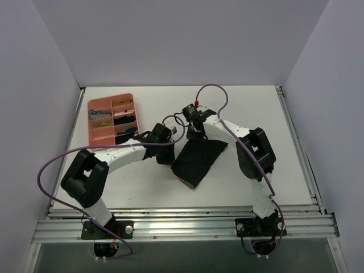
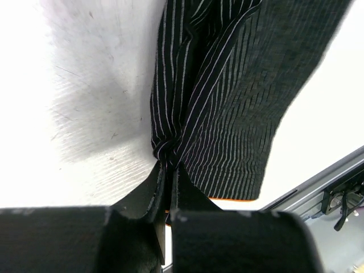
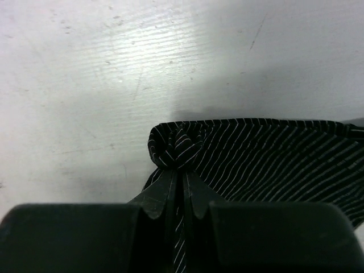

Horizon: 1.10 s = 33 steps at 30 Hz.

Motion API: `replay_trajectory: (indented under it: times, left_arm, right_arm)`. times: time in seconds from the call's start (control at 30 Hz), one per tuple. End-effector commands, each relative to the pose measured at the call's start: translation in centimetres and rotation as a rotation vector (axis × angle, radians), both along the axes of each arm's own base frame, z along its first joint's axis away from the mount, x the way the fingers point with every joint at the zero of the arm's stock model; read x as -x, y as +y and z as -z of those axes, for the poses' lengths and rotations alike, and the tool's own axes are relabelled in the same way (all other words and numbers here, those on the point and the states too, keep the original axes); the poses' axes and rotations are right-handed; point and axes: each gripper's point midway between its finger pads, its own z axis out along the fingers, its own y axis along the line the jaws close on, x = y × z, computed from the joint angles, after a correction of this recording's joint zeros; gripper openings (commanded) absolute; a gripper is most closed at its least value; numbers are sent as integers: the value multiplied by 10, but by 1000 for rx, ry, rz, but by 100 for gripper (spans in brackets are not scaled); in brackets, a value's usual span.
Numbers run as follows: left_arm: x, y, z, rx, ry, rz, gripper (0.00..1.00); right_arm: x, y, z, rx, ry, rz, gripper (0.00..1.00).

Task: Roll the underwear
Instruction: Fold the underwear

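The underwear is a black pinstriped garment lying flat at the table's middle, an orange band along its near edge. My left gripper is shut on its left corner; the left wrist view shows the cloth bunched between the closed fingertips, with the orange band below. My right gripper is shut on the far corner; the right wrist view shows a small bunch of cloth pinched at my gripper.
A pink divided tray holding several small rolled garments stands at the far left of the table. White walls close in the sides and back. A metal rail runs along the near edge.
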Motion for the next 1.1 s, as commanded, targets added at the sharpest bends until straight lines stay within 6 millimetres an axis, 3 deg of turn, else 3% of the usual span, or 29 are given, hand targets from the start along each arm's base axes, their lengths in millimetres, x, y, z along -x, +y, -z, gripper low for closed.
replay_trajectory:
  times: [0.0,0.1,0.27,0.47,0.8,1.07]
  left_arm:
    - [-19,0,-43,16,-143,10,2]
    - [-19,0,-44,19,-136,8,2]
    - [-13,-3,-18,16,-67,-5,2]
    - [-6,-1,9,9,0,-26,2]
    - [-8,-2,19,7,15,-38,2]
    - [-7,1,21,-2,19,-44,2]
  right_arm:
    - [1,2,-37,-67,-74,-11,0]
    - [4,2,-24,-73,-33,-24,2]
    - [-1,11,-18,-86,-26,-43,26]
    - [-7,29,-16,-142,-40,-64,40]
    - [-28,36,1,-53,-24,-55,43]
    - [-19,24,26,97,68,-33,40]
